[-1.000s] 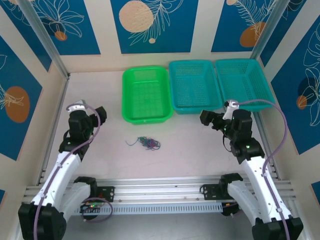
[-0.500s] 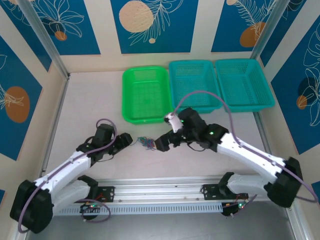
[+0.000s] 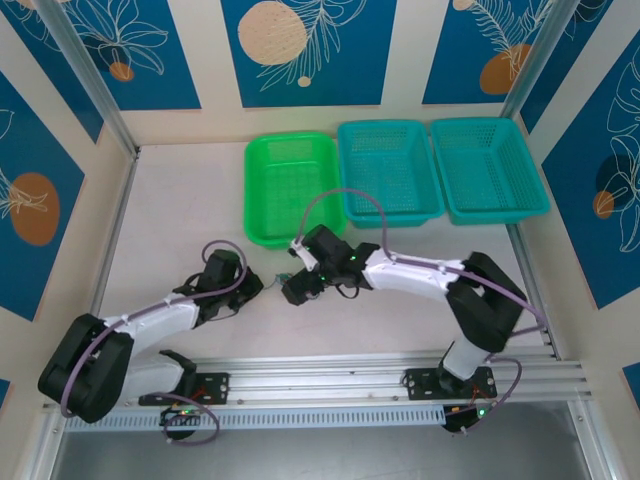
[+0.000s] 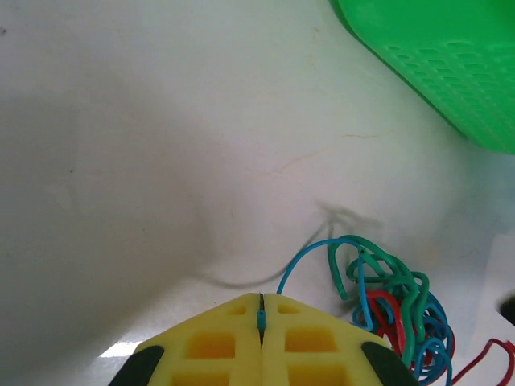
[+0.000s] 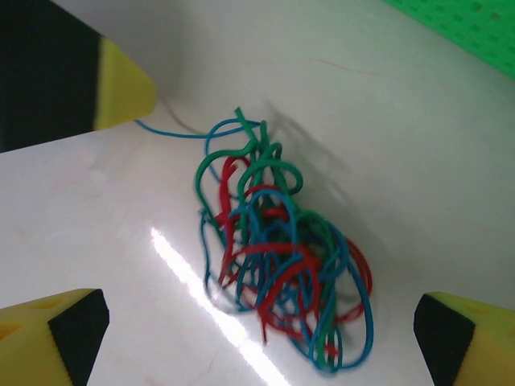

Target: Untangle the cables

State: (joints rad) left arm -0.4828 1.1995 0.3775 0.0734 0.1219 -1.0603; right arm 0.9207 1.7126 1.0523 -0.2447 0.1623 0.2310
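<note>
Left pincer [image 4: 260, 312] has closed on tangled cables' [image 5: 278, 249] thin blue strand [image 4: 302, 256].

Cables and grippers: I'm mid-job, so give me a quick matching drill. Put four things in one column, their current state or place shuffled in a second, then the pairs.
Column 1
1. left gripper
2. right gripper
3. cable knot
4. green basket

Column 2
A. open, straddling the knot
B. empty, beyond the knot
C. shut on a blue strand
D. bunched between both grippers

Pairs: 1-C, 2-A, 3-D, 4-B
</note>
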